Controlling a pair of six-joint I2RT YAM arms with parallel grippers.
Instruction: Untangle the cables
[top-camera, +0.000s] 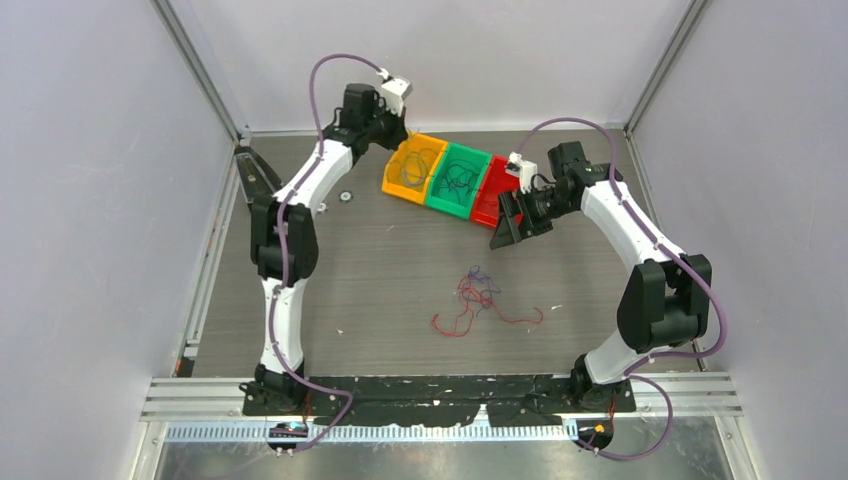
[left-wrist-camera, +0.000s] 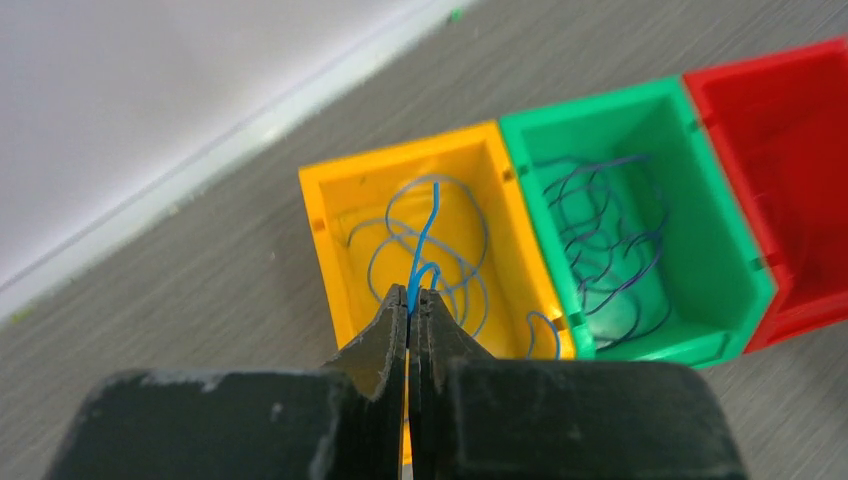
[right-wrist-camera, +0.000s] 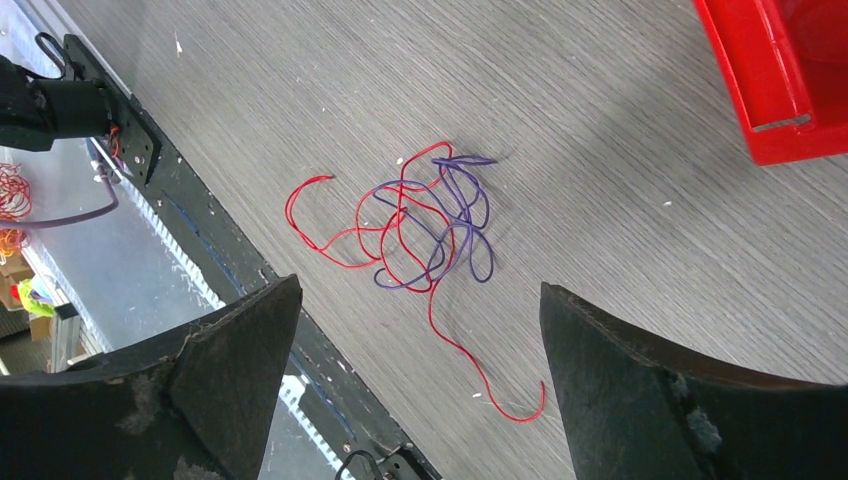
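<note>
Grey wood-grain surface (top-camera: 400, 270) fills the enclosure. Pale walls (top-camera: 90, 200) shut it in on the left, right and far sides, and a black rail (top-camera: 440, 395) where both arms are bolted marks its near edge. The left arm (top-camera: 290, 230) reaches up along the left side toward the far wall. The right arm (top-camera: 640, 250) bends inward from the right. Between them the middle of the surface is bare wood grain apart from the loose wires.

Three open bins stand touching in a slanted row near the far edge: an orange bin (top-camera: 413, 167), a green bin (top-camera: 460, 180) and a red bin (top-camera: 492, 190). The right claw (right-wrist-camera: 418, 288) hangs near the red bin's end, its jaws spread wide with nothing between them. The left claw (left-wrist-camera: 410, 300) is above the orange bin with its jaws pressed together on a blue cable (left-wrist-camera: 425, 230). That cable runs from the tips down into the bin, where more blue loops (left-wrist-camera: 470, 270) lie. Dark purple loops (left-wrist-camera: 600, 240) lie in the green bin. What the red bin holds cannot be made out.

A tangle of red and purple cables (right-wrist-camera: 420, 220) lies mid-surface, well apart from the bins, the walls and both arm bases. Open room surrounds it, and thin red ends (right-wrist-camera: 480, 380) trail out of it on two sides.
</note>
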